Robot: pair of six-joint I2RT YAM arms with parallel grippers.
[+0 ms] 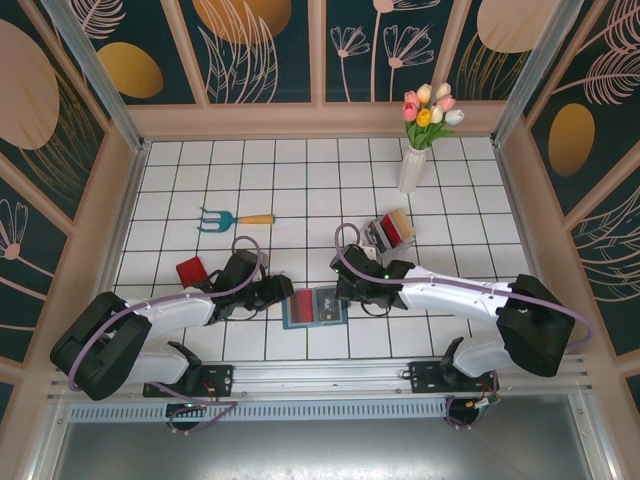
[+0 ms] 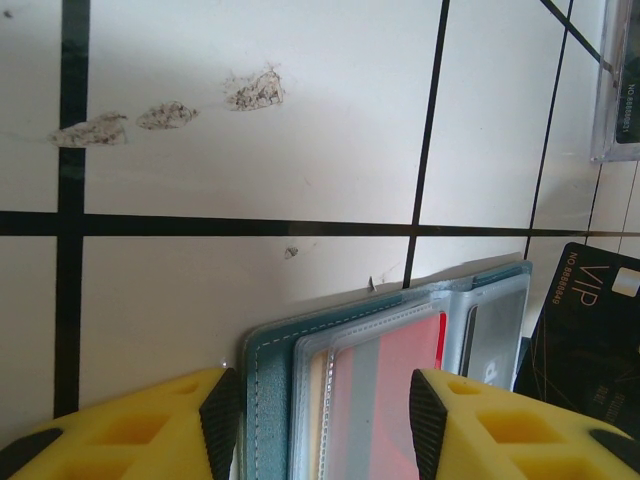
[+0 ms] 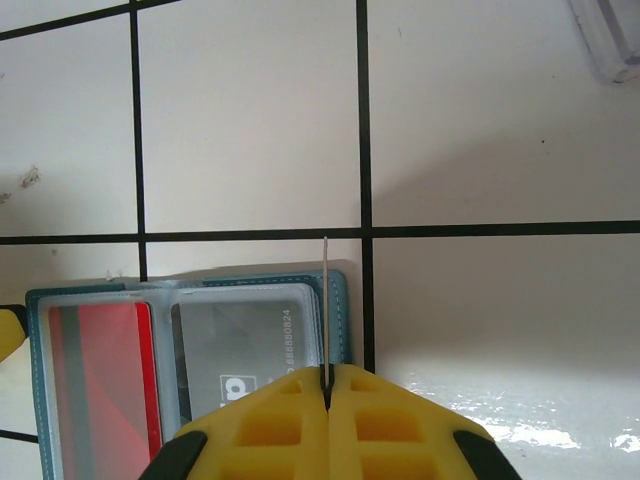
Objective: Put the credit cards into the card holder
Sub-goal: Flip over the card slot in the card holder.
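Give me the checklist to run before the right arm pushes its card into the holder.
1. Grip: right gripper shut on a thin card, seen edge-on: ok.
2. Access: card holder lies open, sleeves up: ok.
3. Bracing: left gripper, jaws apart, straddles the holder's left half; contact: cannot tell.
4. Free sleeve: red card and grey card fill the two visible sleeves: cannot tell.
5. Alignment: the held card stands over the holder's right edge, not at a sleeve mouth: not ok.

card holder [image 2: 262, 400]: teal stitched faux leather, clear glossy plastic sleeves. credit card [image 3: 325, 300]: thin plastic. table [image 2: 250, 150]: glossy, scuffed.
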